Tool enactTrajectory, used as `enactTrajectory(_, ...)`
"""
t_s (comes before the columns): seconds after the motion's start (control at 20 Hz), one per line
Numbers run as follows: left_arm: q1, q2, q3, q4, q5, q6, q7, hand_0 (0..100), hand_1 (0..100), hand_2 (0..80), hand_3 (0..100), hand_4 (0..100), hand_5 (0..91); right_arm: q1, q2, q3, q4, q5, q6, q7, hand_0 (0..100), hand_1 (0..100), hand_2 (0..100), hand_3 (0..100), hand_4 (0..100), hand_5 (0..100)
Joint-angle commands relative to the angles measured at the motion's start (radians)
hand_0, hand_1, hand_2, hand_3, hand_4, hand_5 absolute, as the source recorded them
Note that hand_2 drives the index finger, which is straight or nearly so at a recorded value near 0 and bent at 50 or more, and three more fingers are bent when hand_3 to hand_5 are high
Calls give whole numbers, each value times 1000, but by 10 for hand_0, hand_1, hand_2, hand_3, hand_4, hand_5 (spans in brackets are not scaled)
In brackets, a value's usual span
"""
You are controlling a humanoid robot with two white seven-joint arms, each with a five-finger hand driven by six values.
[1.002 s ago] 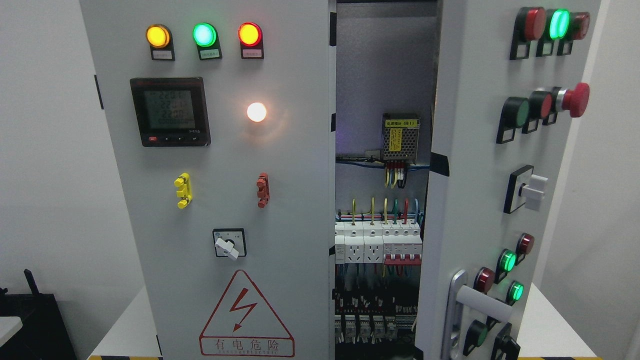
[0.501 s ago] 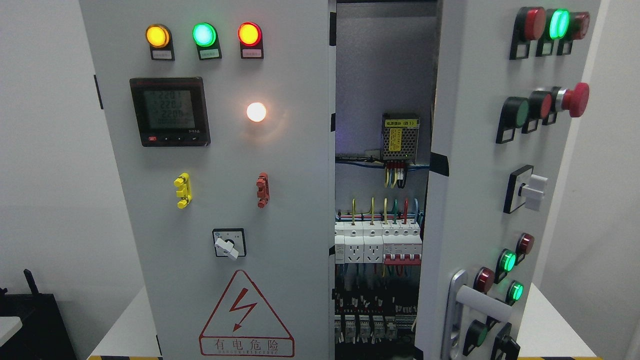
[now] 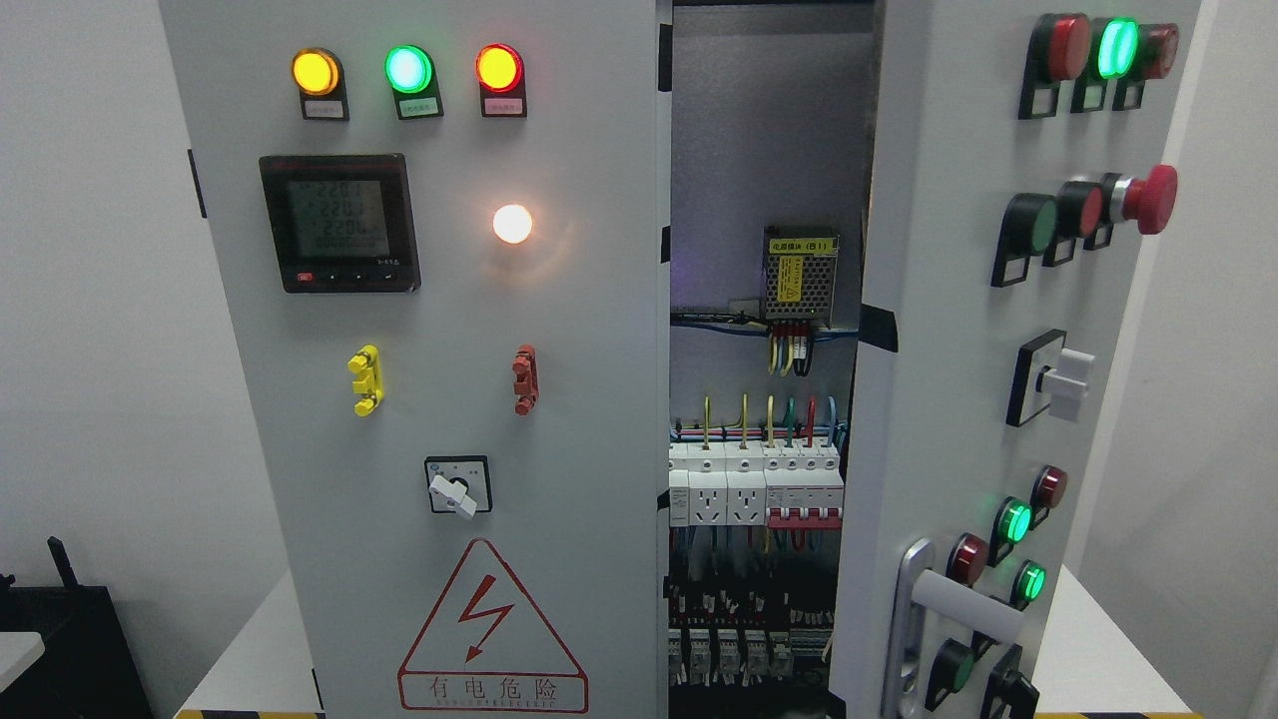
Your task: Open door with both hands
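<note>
A grey electrical cabinet fills the head view. Its right door (image 3: pixel 949 399) stands swung partly open toward me, carrying red and green buttons, a red mushroom stop button (image 3: pixel 1148 200), a white rotary switch (image 3: pixel 1063 384) and a silver lever handle (image 3: pixel 944 599) near the bottom. The left door (image 3: pixel 429 399) is closed, with four lit lamps, a meter display (image 3: pixel 339 222) and a high-voltage warning triangle (image 3: pixel 491 629). Through the gap between the doors I see wiring, breakers (image 3: pixel 759 484) and a power supply (image 3: pixel 801 275). Neither of my hands shows.
The cabinet stands on a white table (image 3: pixel 250 659) with a yellow-black striped front edge. A black object (image 3: pixel 60 639) sits at the lower left by the white wall. Open wall space lies to both sides of the cabinet.
</note>
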Motion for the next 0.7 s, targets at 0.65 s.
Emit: enactTrajectory(0.65,-424,504,123,-237,558,472,-472,0,0,0,0,31,0,0,0,0,0,0,0,0,0,0,0,0,0,0)
